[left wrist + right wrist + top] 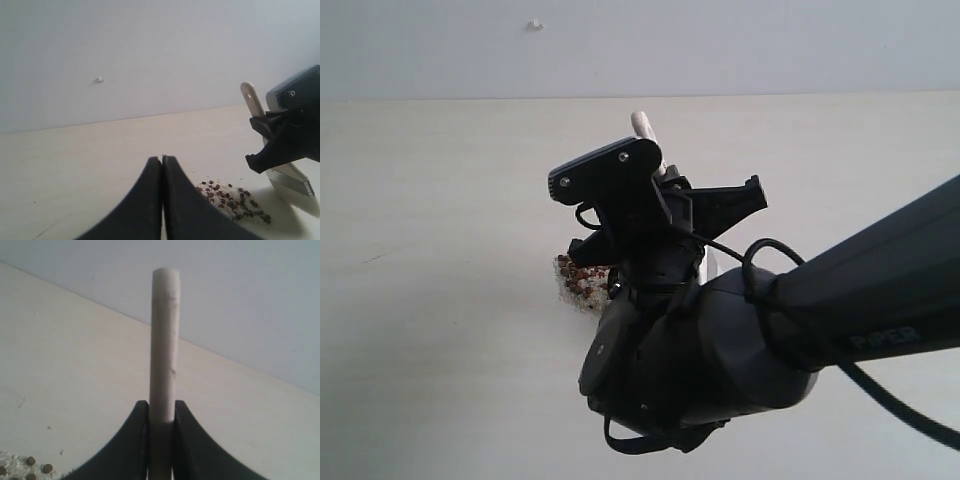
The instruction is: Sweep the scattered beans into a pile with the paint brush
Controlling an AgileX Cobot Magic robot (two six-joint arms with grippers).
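The pale desk (440, 350) lies under the black right arm (840, 300). Its right claw (161, 407) is clamped on the handle of the paint brush (164, 340), which stands handle-up just beside the pile (582, 278) near the desk's middle. The left claw (162, 160) is pressed together, holding nothing. Reddish-brown beans (220, 194) sit in the pile among pale crumbs.

Ext cam: we look close over right arm (840, 300) toward wall (740, 45). Wrist cams sit low nr table (75, 150), facing wall too; all 3 share the pile (580, 277).
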